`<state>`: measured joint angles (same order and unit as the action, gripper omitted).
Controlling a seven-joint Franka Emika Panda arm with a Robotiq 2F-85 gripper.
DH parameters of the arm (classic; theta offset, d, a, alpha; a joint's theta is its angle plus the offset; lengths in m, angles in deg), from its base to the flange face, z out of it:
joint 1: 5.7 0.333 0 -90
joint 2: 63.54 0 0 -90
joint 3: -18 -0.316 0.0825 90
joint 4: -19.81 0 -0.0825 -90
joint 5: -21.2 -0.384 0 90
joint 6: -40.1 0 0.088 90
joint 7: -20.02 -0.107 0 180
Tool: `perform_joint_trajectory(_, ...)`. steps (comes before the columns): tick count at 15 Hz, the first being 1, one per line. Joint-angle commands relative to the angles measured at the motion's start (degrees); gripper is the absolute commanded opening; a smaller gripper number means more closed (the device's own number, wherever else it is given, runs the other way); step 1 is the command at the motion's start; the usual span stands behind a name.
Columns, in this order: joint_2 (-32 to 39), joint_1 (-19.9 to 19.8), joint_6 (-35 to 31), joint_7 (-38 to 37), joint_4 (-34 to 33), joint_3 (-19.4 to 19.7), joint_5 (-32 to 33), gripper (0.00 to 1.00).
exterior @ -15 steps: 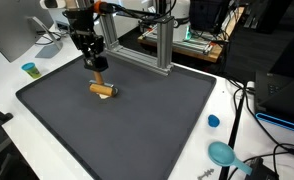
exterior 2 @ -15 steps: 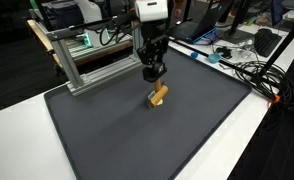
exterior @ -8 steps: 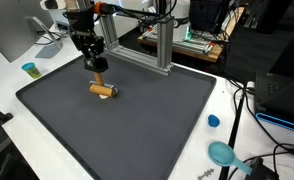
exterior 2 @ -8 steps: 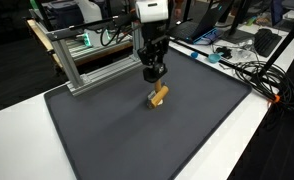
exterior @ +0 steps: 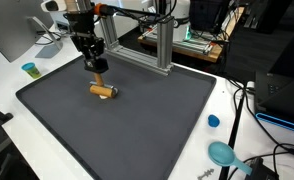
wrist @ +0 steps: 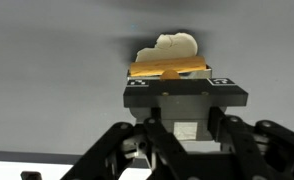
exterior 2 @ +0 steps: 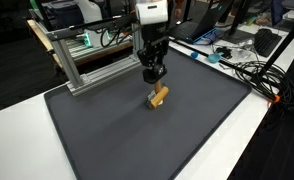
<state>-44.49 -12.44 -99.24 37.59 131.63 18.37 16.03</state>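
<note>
In both exterior views my gripper (exterior: 98, 67) (exterior 2: 154, 74) hangs a little above a dark mat (exterior: 147, 125) (exterior 2: 127, 140), pointing down, jaws partly open. A black block sits between the fingertips in the wrist view, level with my gripper (wrist: 169, 78). Just below it hangs a tan wooden object (exterior: 103, 90) (exterior 2: 160, 96); the gripper holds it by its handle. The wrist view shows a cream-coloured shape (wrist: 174, 45) beyond the held piece.
An aluminium frame (exterior: 155, 45) (exterior 2: 79, 62) stands at the mat's far edge behind the arm. A small blue cup (exterior: 29, 69), a blue cap (exterior: 213, 121) and a teal object (exterior: 223, 153) rest on the white table. Cables (exterior 2: 249, 72) lie beside the mat.
</note>
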Motion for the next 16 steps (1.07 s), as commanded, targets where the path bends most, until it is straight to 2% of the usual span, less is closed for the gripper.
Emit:
perform_joint_trajectory(1, 0.85, 0.83, 2.67, -1.84, -0.59, 1.04, 3.78, 0.22)
perform_joint_trajectory(7, 1.28, 1.35, 8.42, -2.45, -0.73, 1.50, 7.87, 0.22)
perform_joint_trajectory(16, 2.15, 1.17, 13.62, -2.37, -1.28, 1.41, 8.20, 0.22)
